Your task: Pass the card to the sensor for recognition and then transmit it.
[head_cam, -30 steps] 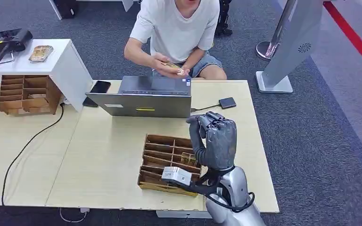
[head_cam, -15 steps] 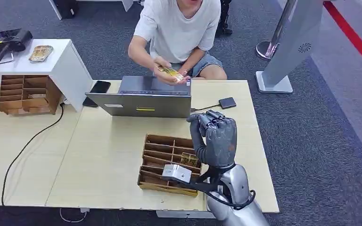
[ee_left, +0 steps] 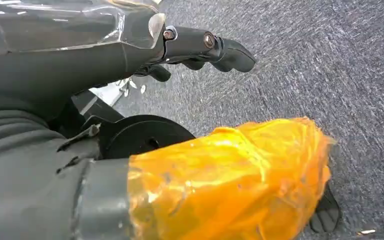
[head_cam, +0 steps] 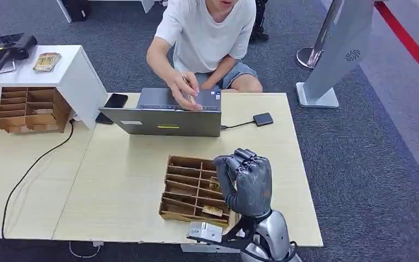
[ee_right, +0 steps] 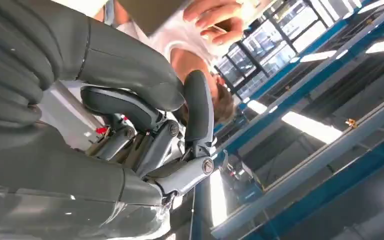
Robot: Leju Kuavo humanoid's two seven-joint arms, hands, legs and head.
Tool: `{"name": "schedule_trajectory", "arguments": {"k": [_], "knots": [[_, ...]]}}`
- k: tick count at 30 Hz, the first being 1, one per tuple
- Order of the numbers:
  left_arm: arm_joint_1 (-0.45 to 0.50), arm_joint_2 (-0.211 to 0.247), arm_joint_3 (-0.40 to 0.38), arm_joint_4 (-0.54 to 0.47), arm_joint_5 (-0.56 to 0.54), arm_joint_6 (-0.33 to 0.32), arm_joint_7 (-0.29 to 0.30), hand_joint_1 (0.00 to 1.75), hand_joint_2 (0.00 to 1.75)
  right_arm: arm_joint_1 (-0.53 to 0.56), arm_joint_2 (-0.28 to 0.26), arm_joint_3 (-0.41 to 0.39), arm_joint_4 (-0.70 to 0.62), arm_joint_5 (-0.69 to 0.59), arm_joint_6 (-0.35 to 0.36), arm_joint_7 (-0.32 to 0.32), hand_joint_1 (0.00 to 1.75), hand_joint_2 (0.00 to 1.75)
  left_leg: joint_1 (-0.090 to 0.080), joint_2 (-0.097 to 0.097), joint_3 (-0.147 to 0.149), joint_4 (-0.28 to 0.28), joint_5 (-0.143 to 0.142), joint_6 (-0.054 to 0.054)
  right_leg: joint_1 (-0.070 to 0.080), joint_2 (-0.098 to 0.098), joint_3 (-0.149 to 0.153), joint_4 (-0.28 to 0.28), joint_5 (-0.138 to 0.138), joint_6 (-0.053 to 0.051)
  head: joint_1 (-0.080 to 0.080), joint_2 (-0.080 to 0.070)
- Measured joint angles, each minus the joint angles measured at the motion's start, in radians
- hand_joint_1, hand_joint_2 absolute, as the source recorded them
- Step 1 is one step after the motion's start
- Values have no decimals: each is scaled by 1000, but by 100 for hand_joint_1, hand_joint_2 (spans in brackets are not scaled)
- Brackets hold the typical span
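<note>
The robot's right hand (head_cam: 246, 183), fingers curled on nothing, hangs at 5 o'clock over the cardboard divider tray (head_cam: 188, 185) holding cards (head_cam: 212, 210); at 12, a person's hand (head_cam: 184, 90) holds a card (head_cam: 187, 87) above the laptop (head_cam: 166, 112), sensor (head_cam: 263, 119) at 3 o'clock. The left hand is open and empty.

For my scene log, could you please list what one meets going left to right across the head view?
Wooden organizer → phone → laptop → right hand → black card sensor → grey stand.

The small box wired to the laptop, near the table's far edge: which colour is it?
The small box is black, on a black cable; the head view shows it best.
</note>
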State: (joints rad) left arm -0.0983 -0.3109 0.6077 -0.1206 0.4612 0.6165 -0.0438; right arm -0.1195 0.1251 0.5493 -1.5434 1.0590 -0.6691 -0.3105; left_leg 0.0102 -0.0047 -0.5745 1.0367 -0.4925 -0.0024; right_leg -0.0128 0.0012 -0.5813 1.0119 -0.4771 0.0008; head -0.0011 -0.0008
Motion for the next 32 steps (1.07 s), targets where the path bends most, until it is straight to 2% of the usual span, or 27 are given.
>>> {"name": "schedule_trajectory", "arguments": {"k": [1,11,32], "knots": [[-1,0,2,1,9,0,-6,0,0,17,0,0,-8,-2,0,-11,2,175,0,0,0,0,0,0,0,0,0,0,0,0,0,0],[-22,0,18,33,63,0,-45,0,0,138,2,3,-28,-27,0,-68,0,175,0,0,0,0,0,0,0,0,0,0,0,0,0,0],[-40,4,19,67,79,0,-62,0,0,116,-2,37,50,-47,0,-63,0,175,0,0,0,0,0,0,0,0,0,0,0,0,0,0]]}}
